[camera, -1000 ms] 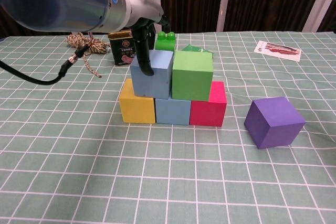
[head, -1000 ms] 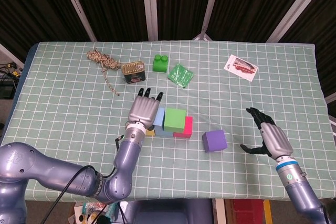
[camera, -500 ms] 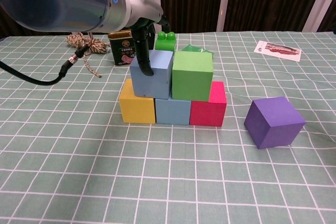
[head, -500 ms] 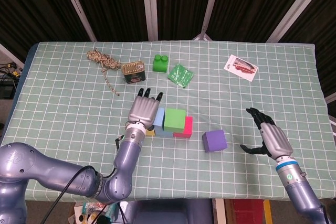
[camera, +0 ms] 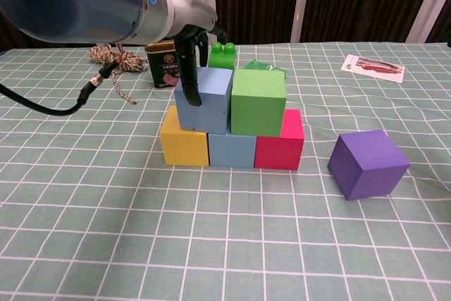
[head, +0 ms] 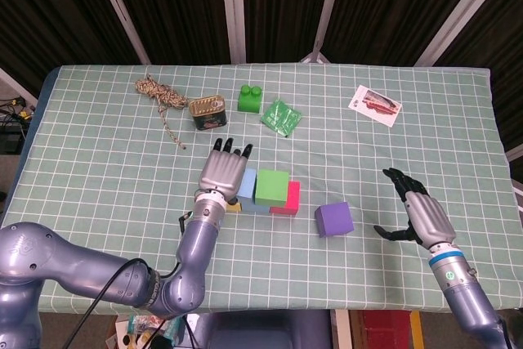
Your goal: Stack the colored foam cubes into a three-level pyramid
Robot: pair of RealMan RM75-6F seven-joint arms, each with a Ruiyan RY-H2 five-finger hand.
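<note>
A bottom row of a yellow cube [camera: 184, 144], a blue cube [camera: 232, 149] and a red cube [camera: 280, 147] stands mid-table. On it sit a light blue cube [camera: 211, 100] and a green cube [camera: 258, 101] side by side. My left hand [head: 222, 169] hovers over the light blue cube with its fingers stretched out, and one dark finger [camera: 190, 79] lies against the cube's front left edge. A purple cube [camera: 368, 163] lies alone to the right. My right hand [head: 417, 214] is open beside the purple cube [head: 333, 219], apart from it.
Behind the stack are a tin can [head: 207, 112], a coil of rope [head: 159, 96], a green toy brick [head: 250, 99] and a green packet [head: 280, 116]. A printed card [head: 375, 105] lies at the far right.
The left hand's finger on the light blue cube has slid a little to the left, toward the cube's edge. The cubes and the right hand have not moved.
</note>
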